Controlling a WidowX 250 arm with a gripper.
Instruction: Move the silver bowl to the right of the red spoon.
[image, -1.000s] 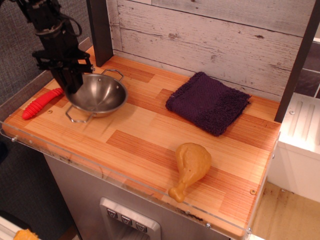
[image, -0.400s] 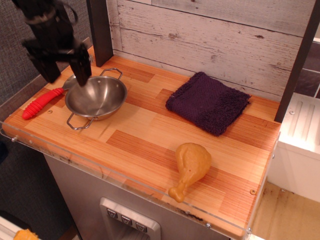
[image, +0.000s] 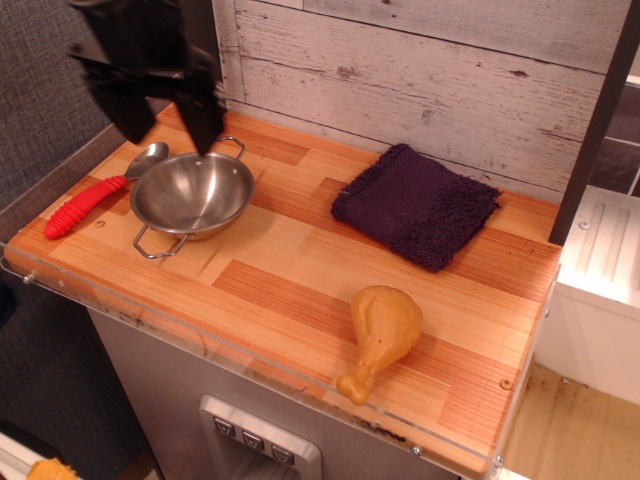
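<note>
The silver bowl (image: 193, 194) rests upright on the wooden counter (image: 290, 270) at its left end, with one wire handle toward the back and one toward the front. The red spoon (image: 92, 196) lies just left of the bowl, its red handle pointing front-left and its silver scoop (image: 152, 153) beside the bowl's back-left rim. My gripper (image: 168, 127) is black and blurred. It hangs open and empty above the bowl's back-left rim, its two fingers spread apart.
A purple cloth (image: 415, 205) lies at the back centre-right. A yellow toy chicken drumstick (image: 379, 335) lies near the front edge. A dark post (image: 200, 60) stands at the back left, against a whitewashed plank wall (image: 420, 80). A second dark post (image: 595, 120) is at the right.
My gripper let go of the bowl's rim, opened, and rose up and to the right. The bowl settled flat on the counter, and the spoon's scoop came into view.
</note>
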